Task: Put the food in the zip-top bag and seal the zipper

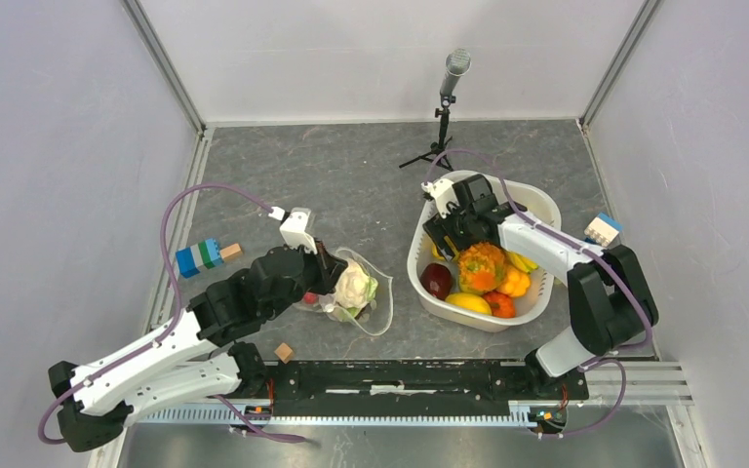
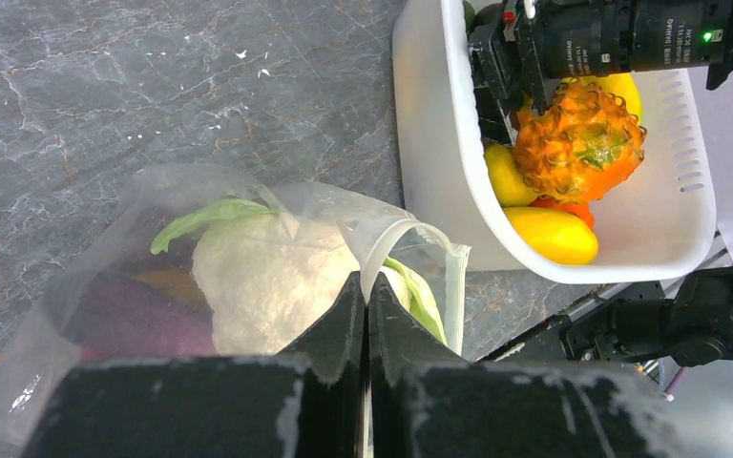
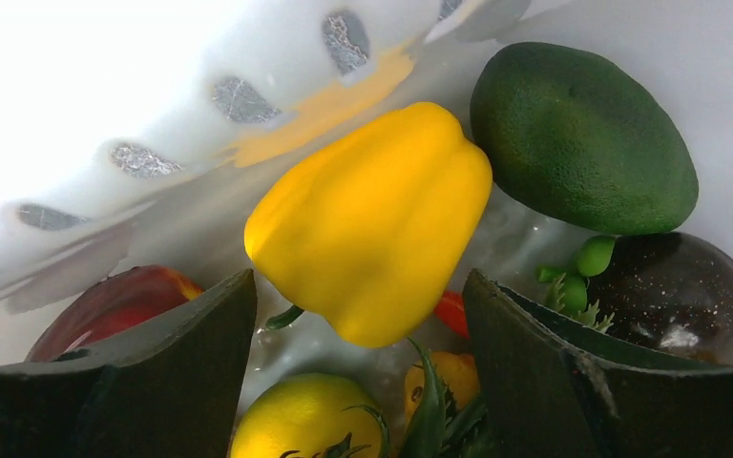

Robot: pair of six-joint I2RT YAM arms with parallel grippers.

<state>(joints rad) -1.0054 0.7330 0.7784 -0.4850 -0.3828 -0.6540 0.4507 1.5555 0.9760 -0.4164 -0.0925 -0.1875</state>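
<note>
As the right gripper [image 3: 358, 281] gapes, the yellow pepper [image 3: 372, 215] lies between its fingers [image 3: 186, 367].

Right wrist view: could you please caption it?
Open right claw facing the yellow pepper in the white basket.

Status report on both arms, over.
Left fingers shut on bag mouth, cauliflower inside. Right fingers open over pepper in basket. Zipper unsealed, nothing in the way.
</note>
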